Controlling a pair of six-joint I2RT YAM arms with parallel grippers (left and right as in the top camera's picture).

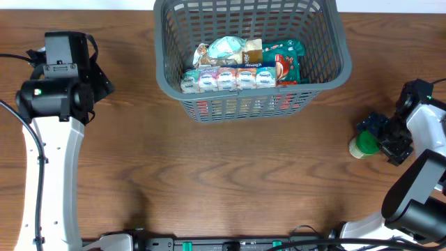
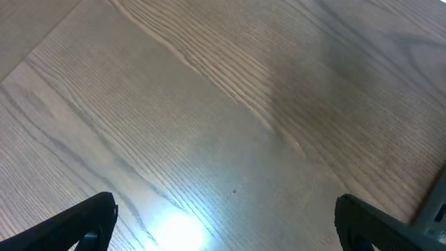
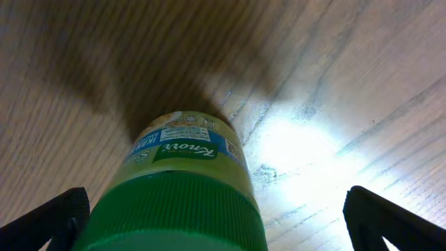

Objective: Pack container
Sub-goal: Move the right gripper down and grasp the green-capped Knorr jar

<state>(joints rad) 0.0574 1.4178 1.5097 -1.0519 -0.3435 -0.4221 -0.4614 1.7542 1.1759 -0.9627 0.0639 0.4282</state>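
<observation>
Where the wooden surface point(image 1: 209, 174) reaches its far edge, near the middle, the dark grey lattice container point(image 1: 324, 42) stands with its mouth facing up. Its long axis runs left to right along that edge, and its far rim is cut off by the top of the overhead view. Inside, a row of small white multipack cups point(image 1: 228, 78) lies along the near wall. Behind them are a pale crinkled bag point(image 1: 226, 50) and a green and red packet point(image 1: 284, 61). Their printing is too small to read.

Near the right edge, well apart from the container, is a jar point(image 3: 185, 153) with a green screw lid point(image 3: 174, 209). Its label reads "Knorr" on a green patch, and the blue band beside it is too blurred to make out. The lid end faces the wrist camera and hides most of the body. The right gripper point(image 3: 219, 223) straddles this jar with its jaws spread wide, not clamped on it.

By the left edge, the left gripper point(image 2: 226, 219) hangs over bare wood with its jaws released and nothing between them. Only the finger ends show in its wrist view.
</observation>
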